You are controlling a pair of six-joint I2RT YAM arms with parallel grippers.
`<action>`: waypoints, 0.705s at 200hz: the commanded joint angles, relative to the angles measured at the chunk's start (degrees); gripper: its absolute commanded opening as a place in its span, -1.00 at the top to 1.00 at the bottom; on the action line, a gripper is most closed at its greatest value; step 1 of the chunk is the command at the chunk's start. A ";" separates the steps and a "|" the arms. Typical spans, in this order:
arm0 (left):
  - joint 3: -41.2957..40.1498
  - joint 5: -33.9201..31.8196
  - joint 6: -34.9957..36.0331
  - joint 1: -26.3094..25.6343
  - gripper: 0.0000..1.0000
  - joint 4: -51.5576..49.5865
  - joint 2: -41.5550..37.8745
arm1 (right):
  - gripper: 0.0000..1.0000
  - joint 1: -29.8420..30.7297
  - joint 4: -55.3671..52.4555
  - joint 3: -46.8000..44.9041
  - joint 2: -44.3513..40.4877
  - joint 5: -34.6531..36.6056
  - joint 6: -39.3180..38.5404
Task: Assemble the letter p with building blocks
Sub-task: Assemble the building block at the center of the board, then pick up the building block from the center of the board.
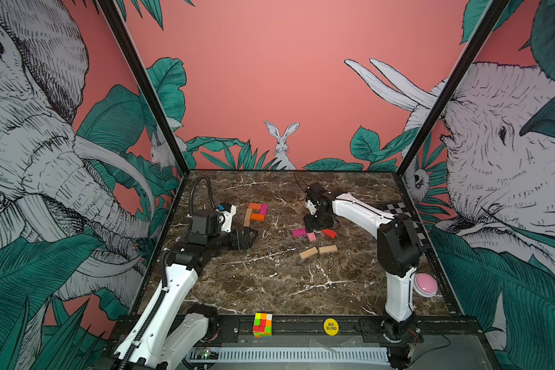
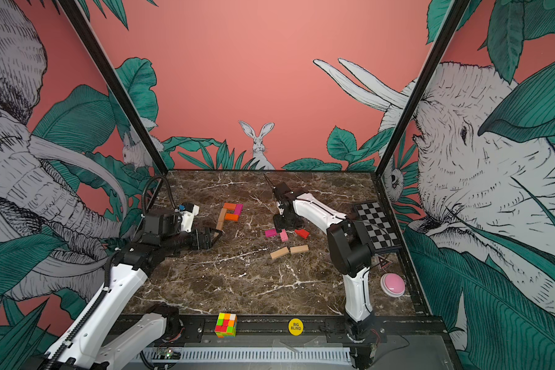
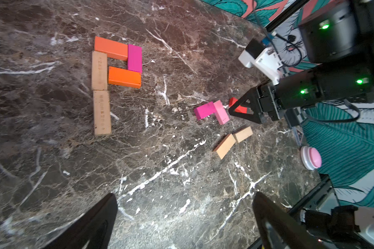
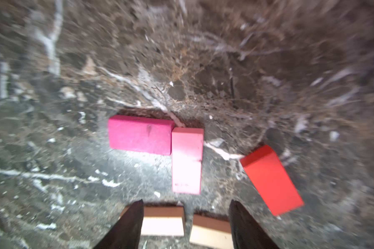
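Bench (image 1: 269, 282): dark marble top.

Five building blocks lie flat in a P shape, left of centre toward the back. The stem is the upper tan block (image 3: 99, 70) and the lower tan block (image 3: 102, 112), set end to end. The upper orange block (image 3: 111, 47) runs across the top, the magenta block (image 3: 135, 58) down the side, and the lower orange block (image 3: 124, 77) closes the loop. Each touches its neighbours, with a small patch of bench bare inside the loop.

Five blocks lie loose right of centre. The loose magenta block (image 4: 139, 134) butts against the pink block (image 4: 187, 160) in an L. The red block (image 4: 271, 179) sits near them, askew and apart from the pink one. Nearer the front, a slanted tan block (image 1: 308, 252) and a second tan block (image 1: 328, 249) meet at a corner.

Left claw (image 3: 185, 195): spread wide and empty, held well above the bench near the foot of the stem. In both top views it hides part of the lower tan block.

Right claw (image 4: 186, 201): fingers apart, nothing between them, pointing down over the pink and red blocks. Cannot tell whether it touches either. Its wrist view is blurred.

Front rail: puzzle cube (image 1: 262, 325) and yellow disc (image 1: 330, 326).
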 commanded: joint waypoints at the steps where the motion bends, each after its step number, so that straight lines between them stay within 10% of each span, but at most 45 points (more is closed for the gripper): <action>1: 0.20 3.08 -1.90 -2.26 -0.93 2.37 2.70 | -0.38 -0.14 -0.15 -1.95 -6.62 3.02 -0.35; 39: 7.54 -6.30 2.98 -15.86 -0.86 -2.79 12.29 | -0.97 -2.51 6.05 -11.83 -21.86 4.69 0.61; 141: 24.60 -21.18 19.76 -40.35 -0.70 -10.58 44.13 | -0.97 -14.03 9.43 -38.02 -53.49 2.74 1.09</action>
